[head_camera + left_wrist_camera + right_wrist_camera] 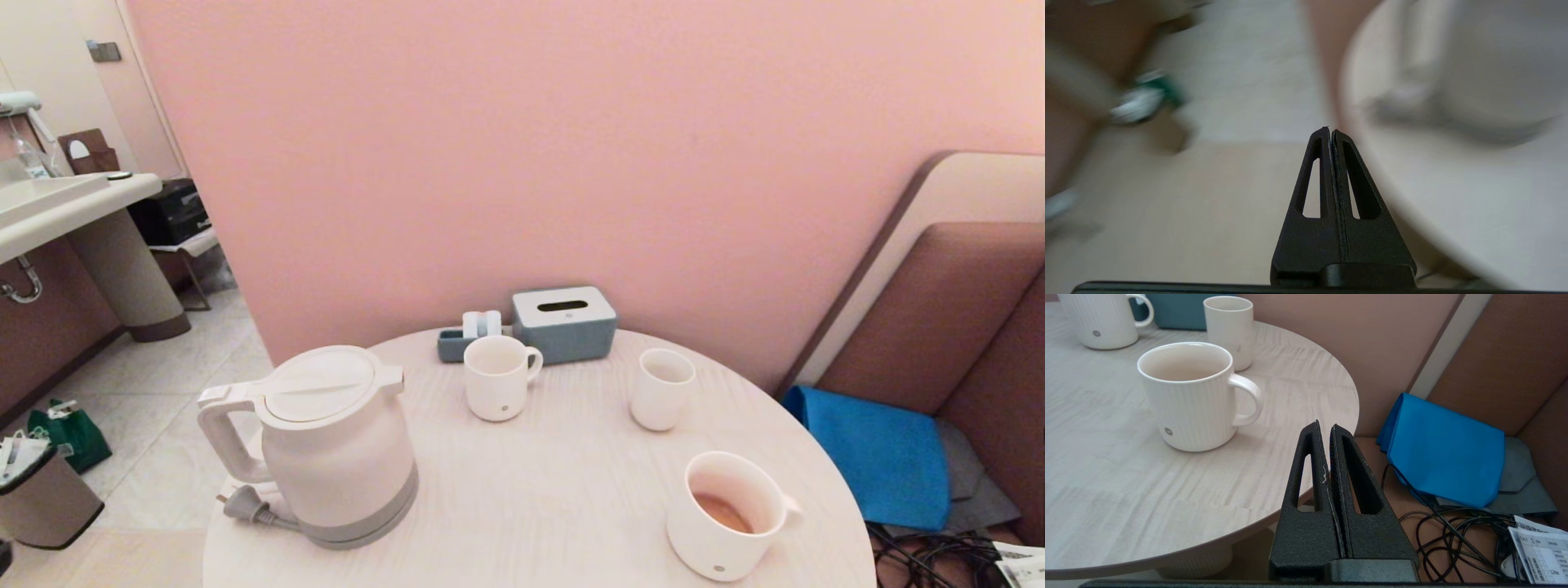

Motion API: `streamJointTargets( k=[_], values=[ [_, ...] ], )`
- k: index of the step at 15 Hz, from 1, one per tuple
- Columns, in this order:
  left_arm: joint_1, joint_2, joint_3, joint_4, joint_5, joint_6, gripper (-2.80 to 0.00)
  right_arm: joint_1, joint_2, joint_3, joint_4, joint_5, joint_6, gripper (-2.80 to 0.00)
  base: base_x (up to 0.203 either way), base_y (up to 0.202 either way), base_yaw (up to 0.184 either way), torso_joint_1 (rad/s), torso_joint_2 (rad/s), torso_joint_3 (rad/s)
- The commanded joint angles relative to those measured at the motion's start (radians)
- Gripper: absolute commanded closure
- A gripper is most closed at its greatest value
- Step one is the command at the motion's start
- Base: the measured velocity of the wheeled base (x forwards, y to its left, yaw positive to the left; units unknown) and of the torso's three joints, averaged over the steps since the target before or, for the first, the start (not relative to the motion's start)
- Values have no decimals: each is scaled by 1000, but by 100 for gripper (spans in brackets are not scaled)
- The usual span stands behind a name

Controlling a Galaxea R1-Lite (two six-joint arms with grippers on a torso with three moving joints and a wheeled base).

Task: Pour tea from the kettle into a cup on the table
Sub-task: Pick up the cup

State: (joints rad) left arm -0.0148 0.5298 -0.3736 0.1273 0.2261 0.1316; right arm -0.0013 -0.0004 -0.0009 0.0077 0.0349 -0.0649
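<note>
A round table (pixel 539 498) of pale, whitish wood grain fills the lower half of the head view, set against a flat pink wall. At the lower left of the frame stands the kettle (pixel 335 445), a large white plastic body with a grey base band, a flat round lid, a loop handle facing left and a short spout facing right. A grey plug (pixel 243 506) lies on the table just beside its base. At the lower right sits the cup (pixel 729 516), a wide white mug with faintly ribbed sides, a small handle on its right and a tiny round grey mark near its base. A shallow pool of tea (pixel 722 512), light reddish-brown, lies in its bottom.

Neither arm shows in the head view. In the left wrist view the left gripper (pixel 1331 131) has its two black, tapered fingers pressed together, holding nothing; it hangs off the table's edge above the floor, with the blurred kettle at the upper right of that frame, apart from it. In the right wrist view the right gripper (pixel 1323 426), also closed and empty, rests beyond the table's rim, with the cup near it in the upper left of the frame.

Between kettle and cup, toward the wall, stand a narrower white mug (pixel 498 377) and a slim white cup (pixel 661 389). Behind them are a grey-blue tissue box (pixel 563 323) and a small tray (pixel 455 343). A blue cloth (pixel 878 457) lies on the brown seat at right.
</note>
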Motion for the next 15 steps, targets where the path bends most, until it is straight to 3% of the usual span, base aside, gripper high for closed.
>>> streamJointTargets(
  k=[1, 5, 7, 8, 10, 11, 15],
  values=[
    [9, -147, 2, 79, 92, 28, 0, 0, 0, -1, 0, 0, -1, 0, 0, 0, 0, 0, 0, 0],
    [22, -356, 80, 112, 134, 54, 0, 0, 0, 0, 0, 0, 2, 0, 0, 0, 0, 0, 0, 0],
    [22, -478, 152, 110, 120, 72, 0, 0, 0, 1, 2, 0, 4, 0, 0, 0, 0, 0, 0, 0],
    [20, -517, 220, 75, 60, 81, 0, 1, 0, -1, 0, 0, 4, 0, 0, 0, 0, 0, 0, 0],
    [19, -527, 327, -181, -159, 71, 0, 0, 0, 1, 0, 0, 4, 0, 0, 0, 0, 0, 0, 0],
    [18, -528, 342, -248, -239, 64, 0, 0, 0, 0, 0, 0, 4, 0, 0, 0, 0, 0, 0, 0],
    [15, -528, 374, -118, -273, -49, 0, 0, 0, 1, 0, 0, 4, 0, 0, 0, 0, 0, 0, 0]
  ],
)
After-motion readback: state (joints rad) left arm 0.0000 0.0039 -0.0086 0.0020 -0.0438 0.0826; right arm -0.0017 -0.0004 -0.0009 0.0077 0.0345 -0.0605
